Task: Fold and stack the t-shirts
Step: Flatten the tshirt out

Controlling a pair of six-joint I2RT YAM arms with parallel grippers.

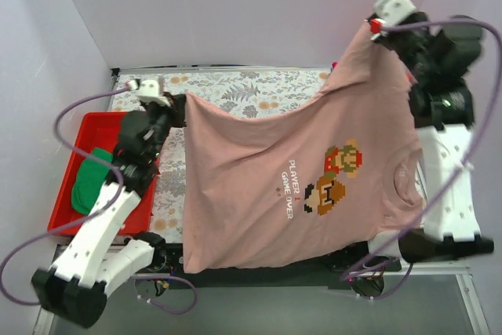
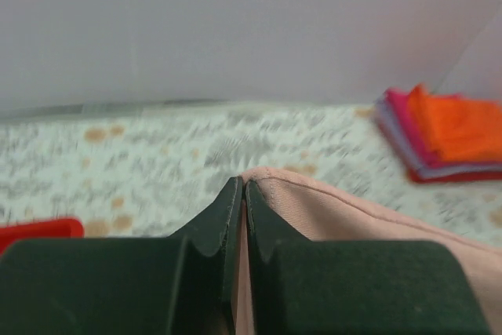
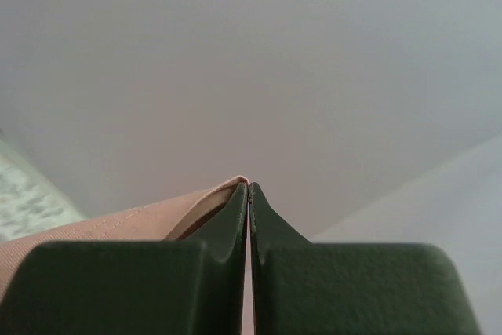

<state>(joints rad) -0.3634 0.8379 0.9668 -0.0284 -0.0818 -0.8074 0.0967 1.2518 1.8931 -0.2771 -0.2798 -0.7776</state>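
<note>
Pink t-shirt (image 1: 259,186) pinched tight by left pincer (image 2: 244,186) and right pincer (image 3: 249,187).

Soft, even, shadowless light throughout; both wrist views blur beyond.

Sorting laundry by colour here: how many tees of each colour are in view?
pink tee: 1
green tee: 1
orange tee: 1
magenta tee: 1
Total: 4 clear to see; the blurred layers under the magenta tee are not counted.
</note>
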